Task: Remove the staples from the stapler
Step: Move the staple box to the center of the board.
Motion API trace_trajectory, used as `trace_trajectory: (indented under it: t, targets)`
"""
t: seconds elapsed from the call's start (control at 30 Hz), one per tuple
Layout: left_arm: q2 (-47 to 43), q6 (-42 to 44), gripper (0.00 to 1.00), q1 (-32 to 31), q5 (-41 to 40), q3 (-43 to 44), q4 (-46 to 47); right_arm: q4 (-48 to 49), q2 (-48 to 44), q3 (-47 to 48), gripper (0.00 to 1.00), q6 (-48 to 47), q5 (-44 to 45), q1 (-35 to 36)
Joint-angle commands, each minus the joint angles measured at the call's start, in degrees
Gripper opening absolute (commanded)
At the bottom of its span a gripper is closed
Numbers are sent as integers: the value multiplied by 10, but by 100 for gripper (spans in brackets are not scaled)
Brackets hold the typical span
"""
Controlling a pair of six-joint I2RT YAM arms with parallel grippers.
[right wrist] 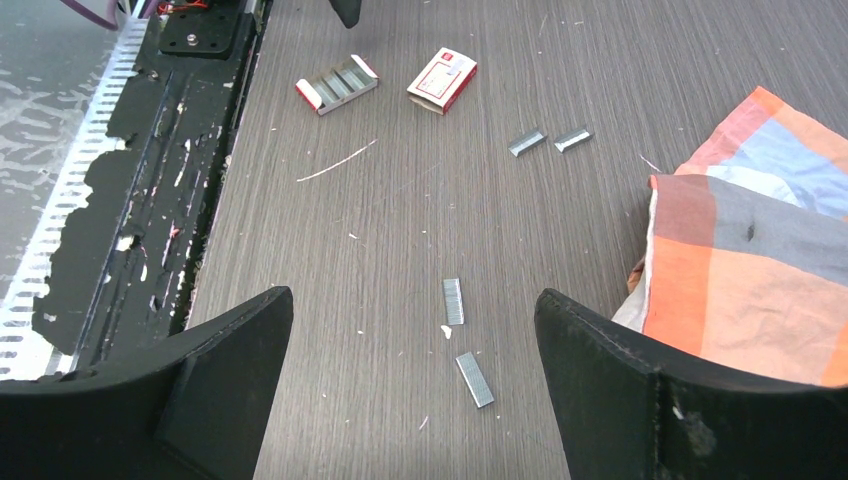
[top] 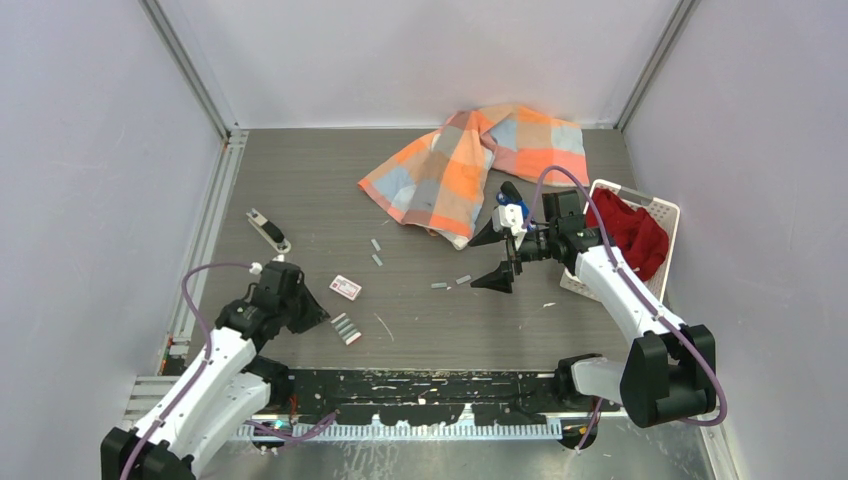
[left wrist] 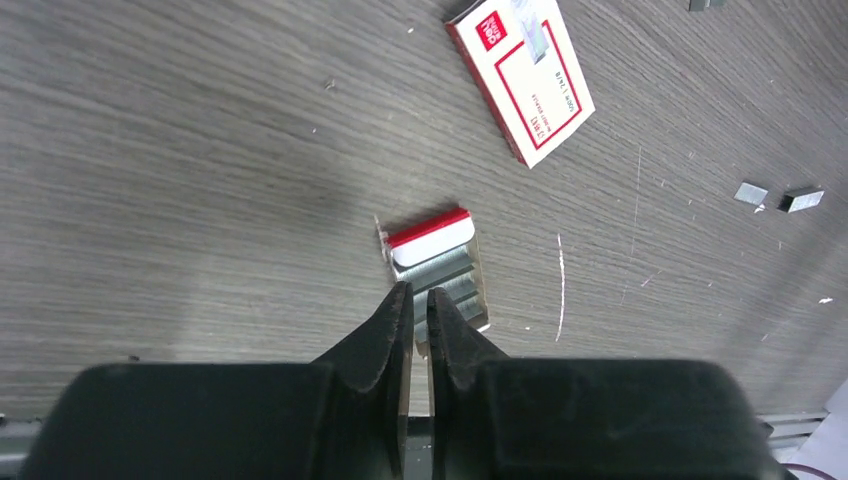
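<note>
The left end effector (left wrist: 418,305) hangs low over the desk (top: 560,330) near its near-left corner, its fingers closed to a thin slit. Whether they pinch anything cannot be told. Their tips sit at the far-left end of a small red-ended tray (left wrist: 430,228) filled with silver strips. Just beyond the tray lies a flat white-and-red packet (left wrist: 520,75), and farther toward the middle of the desk lie a few loose staples (left wrist: 750,193) in short strips. The right end effector (right wrist: 412,298) is spread wide and holds nothing. It hovers right of the desk's middle, with two more strips on the surface between its fingers and a checked cloth (top: 480,170) beyond it toward the far edge. The stapler (top: 268,230) lies flat beside the left edge, about halfway back and well apart from both end effectors. It is likely light and stiff, with smooth sides that could skid, so the best hold is probably across its narrow flanks near the middle, one end effector steadying the base while the other works the top. The strips are probably brittle and lie very flat, so they should be pinched gently along their long edges.
</note>
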Motion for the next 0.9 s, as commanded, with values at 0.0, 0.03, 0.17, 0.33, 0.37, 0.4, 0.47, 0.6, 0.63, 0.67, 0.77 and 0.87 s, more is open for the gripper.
trace_trajectory:
  t: [0.0, 0.03, 0.17, 0.33, 0.37, 0.4, 0.47, 0.6, 0.63, 0.67, 0.77, 0.87]
  targets:
    - [-33, -34, 6, -2, 3, -2, -36, -1, -15, 4, 95, -9, -19, -2]
    - [-39, -40, 4, -2, 19, -9, -33, -1, -15, 4, 95, -9, -20, -2]
    - [-29, -34, 1, -2, 29, 4, -78, -2, -14, 4, 95, -10, -22, -1]
    - [-22, -43, 0, -5, 43, 11, -95, -3, -16, 4, 95, -10, -22, -1]
    - [-20, -46, 0, -5, 46, 8, -94, -3, -16, 5, 95, -10, -23, -1]
    - [-17, -48, 0, -6, 50, 5, -90, -3, -16, 4, 95, -10, -23, -1]
    - [-7, -52, 0, -9, 60, -4, -80, -4, -16, 4, 95, -10, -23, -1]
    - [30, -63, 0, -25, 85, -19, -29, -4, -16, 5, 95, -10, -24, -1]
    - [39, -67, 0, -33, 84, -20, -20, -4, -16, 5, 95, -9, -23, -2]
    - [50, -70, 0, -42, 81, -19, -12, -4, -17, 4, 95, -10, -24, -1]
    - [79, -83, 0, -73, 73, -20, 16, -4, -16, 4, 95, -10, -23, -1]
    - [111, -87, 0, -97, 65, -15, 34, -4, -16, 4, 95, -11, -23, -1]
